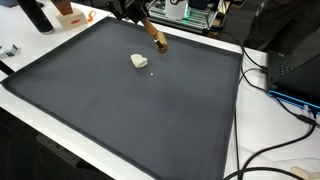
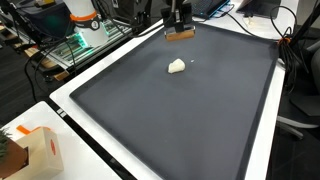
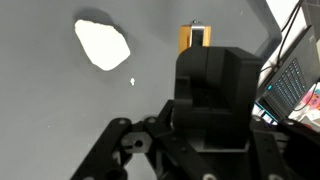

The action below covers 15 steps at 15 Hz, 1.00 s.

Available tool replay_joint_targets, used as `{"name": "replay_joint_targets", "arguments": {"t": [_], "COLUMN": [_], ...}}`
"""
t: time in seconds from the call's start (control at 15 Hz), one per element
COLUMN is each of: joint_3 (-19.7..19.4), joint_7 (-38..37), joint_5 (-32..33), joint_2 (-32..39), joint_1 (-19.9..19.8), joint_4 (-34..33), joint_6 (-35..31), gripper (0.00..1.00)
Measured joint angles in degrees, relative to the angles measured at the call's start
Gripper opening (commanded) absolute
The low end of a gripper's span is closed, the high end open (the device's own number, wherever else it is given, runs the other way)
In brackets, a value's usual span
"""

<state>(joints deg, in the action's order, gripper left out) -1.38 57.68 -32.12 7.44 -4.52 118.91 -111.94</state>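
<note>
My gripper [image 1: 143,20] hangs over the far edge of a dark mat [image 1: 120,110], and it shows in both exterior views [image 2: 178,20]. It is shut on a brown wooden-handled tool [image 1: 156,38] that slants down toward the mat [image 2: 180,34], held above it. A white lump [image 1: 139,61] lies on the mat a short way in front of the tool, apart from it [image 2: 177,67]. In the wrist view the lump [image 3: 102,44] sits at upper left, with a tiny white crumb [image 3: 133,81] beside it. The tool [image 3: 195,38] peeks out above the gripper's dark body, which hides the fingertips.
A white table border [image 2: 70,110] rings the mat. Cables [image 1: 275,90] and dark equipment lie off one side. An orange-and-white box [image 2: 45,150] stands at a table corner, and electronics [image 2: 85,30] sit beyond the far edge.
</note>
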Motion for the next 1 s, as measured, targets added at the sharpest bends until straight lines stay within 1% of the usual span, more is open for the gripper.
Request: {"name": "replay_joint_targets", "arguments": {"t": [0.47, 1.0], "joint_3": [0.0, 0.0], "joint_7": [0.6, 4.2], "joint_5": [-1.4, -6.3], "joint_2": [2.5, 5.3], "joint_1": [-1.0, -2.8], "joint_4": [-0.1, -0.1], "joint_6": [0.1, 0.1], "gripper": [0.23, 0.23]}}
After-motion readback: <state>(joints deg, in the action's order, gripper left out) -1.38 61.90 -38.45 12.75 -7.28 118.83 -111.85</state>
